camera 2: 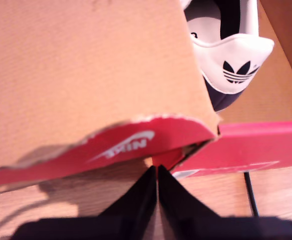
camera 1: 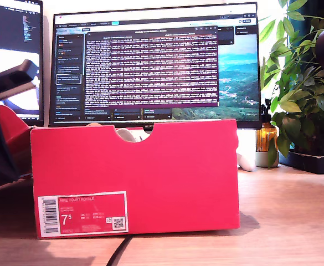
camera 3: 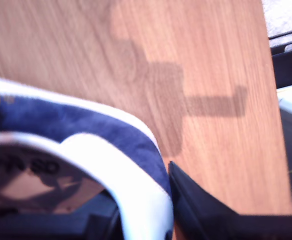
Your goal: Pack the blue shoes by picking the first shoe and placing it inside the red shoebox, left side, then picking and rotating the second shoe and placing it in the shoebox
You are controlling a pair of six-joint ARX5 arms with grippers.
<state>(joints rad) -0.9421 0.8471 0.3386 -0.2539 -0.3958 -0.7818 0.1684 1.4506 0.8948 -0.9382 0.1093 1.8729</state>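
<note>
red box upright on the desk, one shoe inside, one at the second gripper

the wooden desk (camera 1: 294,221) carries everything. behind it a wide monitor (camera 1: 156,66) shows dark windows of text, with a leafy plant (camera 1: 300,83) at the exterior view's right.

the red shoebox (camera 1: 134,177) stands front and centre in the exterior view, its half-round notch in the top edge and its white-bordered label (camera 1: 83,214) reading 7.5 low toward that view's left. in the first wrist view its brown inner cardboard flap (camera 2: 86,70) fills most of the frame, with a red edge bearing a white swoosh.

one blue shoe (camera 2: 225,55) lies inside the box, heel showing, white tab with a black trefoil. the other blue shoe (camera 3: 76,125) is out over bare desk, its navy suede and white collar pressed against my second gripper (camera 3: 171,200); one dark finger (camera 3: 195,210) touches the collar, but whether the pincer is clamped on it i cannot tell.

my first gripper (camera 2: 156,175) has its two dark fingers (camera 2: 136,200) pressed together, holding nothing, just below the flap's red edge.
</note>
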